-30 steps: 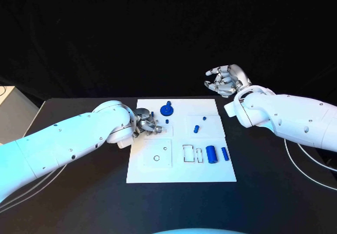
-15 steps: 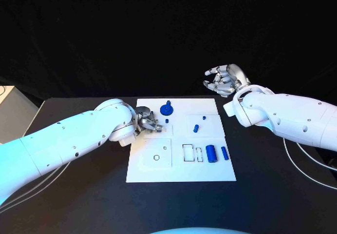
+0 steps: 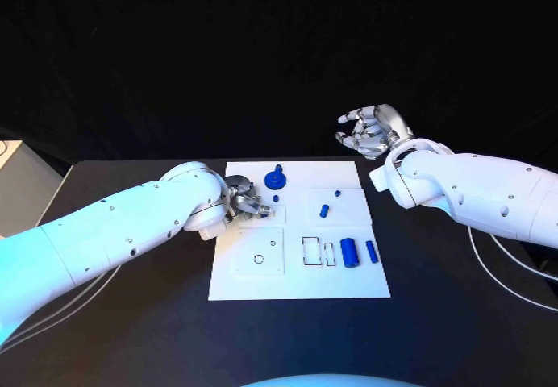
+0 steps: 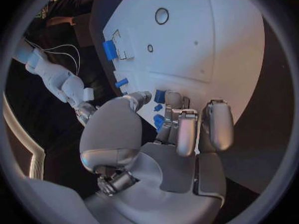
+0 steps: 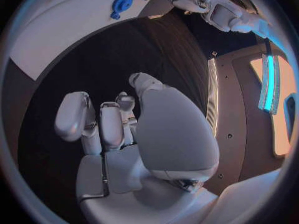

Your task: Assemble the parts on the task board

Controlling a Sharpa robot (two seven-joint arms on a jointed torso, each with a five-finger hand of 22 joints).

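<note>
The black table (image 3: 139, 322) carries the white task board (image 3: 300, 286) lying flat at its middle, with bare dark surface showing all round the board's edges, and a thin pale cable (image 3: 512, 290) trailing across the tabletop near the right edge.

The task board (image 3: 300, 286) is sitting mid-bench (image 3: 139, 322). The left hand (image 3: 247, 201) is being held over the board's left edge, with the round part (image 3: 276, 179) just behind it. Two upright parts (image 3: 360, 252) are lying at the board's right side. The right hand (image 3: 372, 131) is being held well behind the board, off to the right.
</note>
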